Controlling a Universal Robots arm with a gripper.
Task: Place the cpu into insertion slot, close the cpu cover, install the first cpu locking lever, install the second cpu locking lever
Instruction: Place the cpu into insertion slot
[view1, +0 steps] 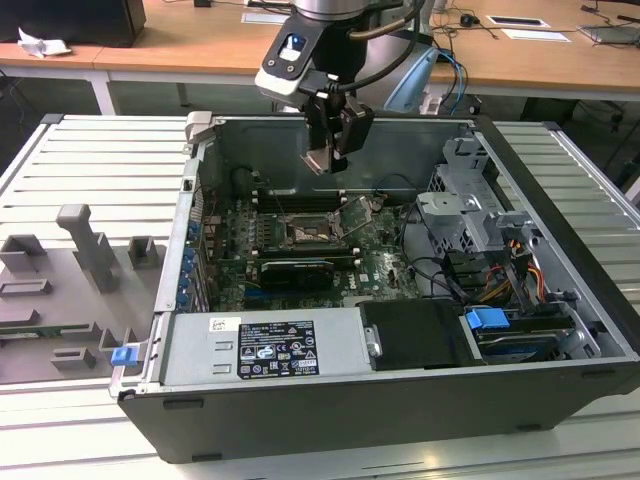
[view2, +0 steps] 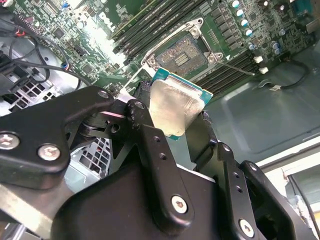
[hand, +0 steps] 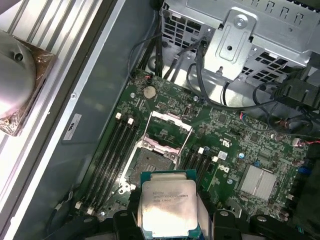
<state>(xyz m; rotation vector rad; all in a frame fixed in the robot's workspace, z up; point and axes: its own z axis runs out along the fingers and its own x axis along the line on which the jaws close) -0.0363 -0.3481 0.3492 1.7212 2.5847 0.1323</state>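
The jaws are closed on opposite edges of the cpu (hand: 169, 207), held in the air above the open insertion slot (hand: 150, 167), the cpu cover (hand: 170, 131) raised beside it. Squaring to the slot and a level, gentle descent are judged necessary. Print is noted on the cpu lid and a white case label (view1: 262, 348); none is transcribed.

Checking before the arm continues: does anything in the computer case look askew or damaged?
Nothing stands out. The pincer grips the cpu above the motherboard; the insertion slot lies bare, its cpu cover raised.
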